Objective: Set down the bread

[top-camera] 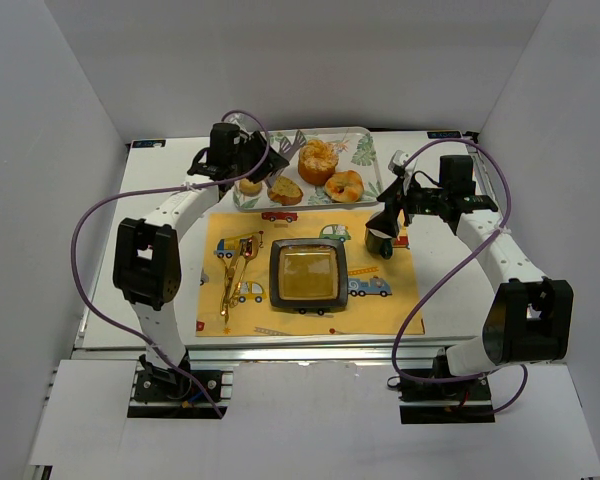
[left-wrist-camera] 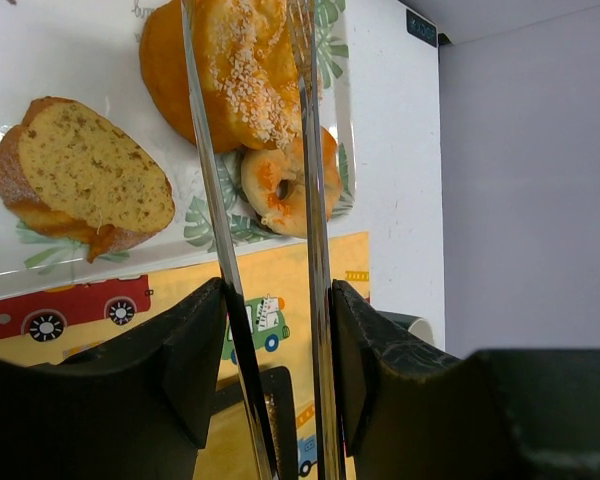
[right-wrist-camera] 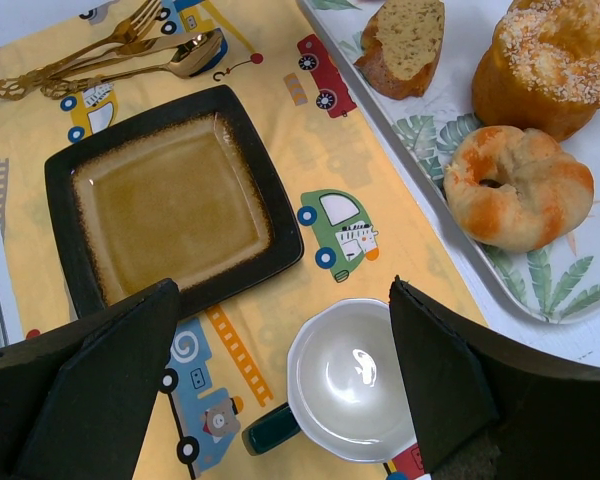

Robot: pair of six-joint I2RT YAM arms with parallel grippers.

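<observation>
- Right gripper (right-wrist-camera: 282, 285) hangs with its jaws spread wide and empty above the white cup (right-wrist-camera: 355, 385), beside the dark square plate (right-wrist-camera: 170, 200).
- Left gripper (left-wrist-camera: 278, 290) pinches the 2 thin shiny arms of the tongs (left-wrist-camera: 318, 230), which reach out across the bread (left-wrist-camera: 230, 70).
- That bread stands upright on the leaf-print tray (top-camera: 365, 150), just beside the donut (top-camera: 344, 186) and near the toast slice (top-camera: 285, 190).
</observation>
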